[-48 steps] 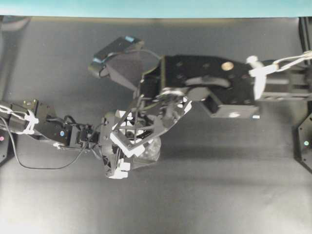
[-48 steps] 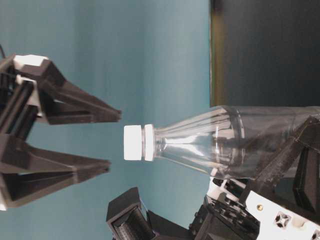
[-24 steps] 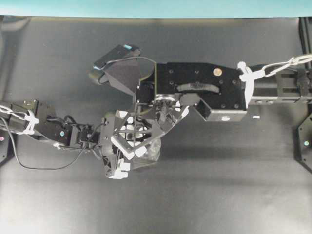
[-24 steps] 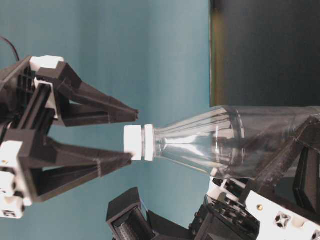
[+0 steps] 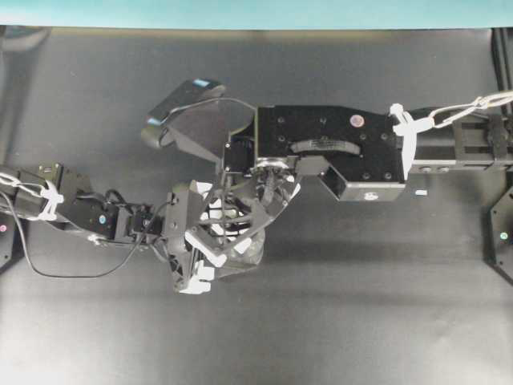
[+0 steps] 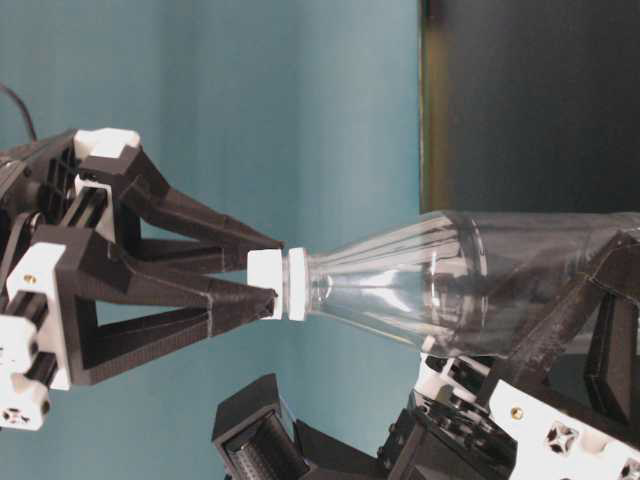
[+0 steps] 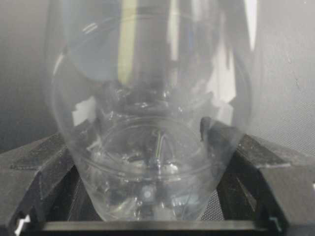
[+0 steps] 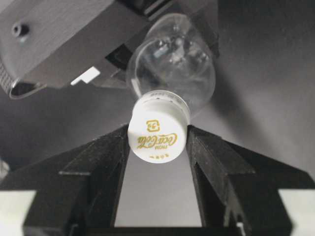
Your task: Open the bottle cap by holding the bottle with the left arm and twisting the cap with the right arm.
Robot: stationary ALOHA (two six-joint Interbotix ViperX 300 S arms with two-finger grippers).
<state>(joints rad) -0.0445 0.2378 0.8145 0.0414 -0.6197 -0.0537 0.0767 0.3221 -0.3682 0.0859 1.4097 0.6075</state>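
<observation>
Two arms work over one dark table (image 5: 385,321), and between them is a single bottle carrying a single cap.

The right arm (image 5: 337,152) is the largest thing: a boxy, screw-studded black housing reaching in from the right edge of the overhead view, with one white cable tie (image 5: 398,120) at its far end and a camera block (image 5: 180,104) jutting out to the upper left. Its right gripper (image 8: 158,142) has two lattice fingers narrowed onto the bottle cap (image 8: 158,132); in the right wrist view both fingertips sit against opposite sides of the white cap, and the table-level view shows the tips meeting the cap from the left.

The left arm (image 5: 80,212) is slimmer, entering from the left edge with one thin black cable (image 5: 56,275) looping below it, a white tie (image 5: 50,199) and a teal dot (image 5: 103,218). Its left gripper (image 7: 152,216) stands wide, both fingers pressed on the round body of the bottle (image 7: 147,147), which fills the gap between them.

The bottle (image 6: 470,285) is clear and empty, standing on the table just left of centre in the overhead view, though the right gripper's lattice hides most of it there. The cap (image 6: 266,285) bears gold printed lettering on top.

Along the far edge runs a teal wall (image 5: 256,12). At the right edge one black base plate (image 5: 501,237) shows a small teal dot.
</observation>
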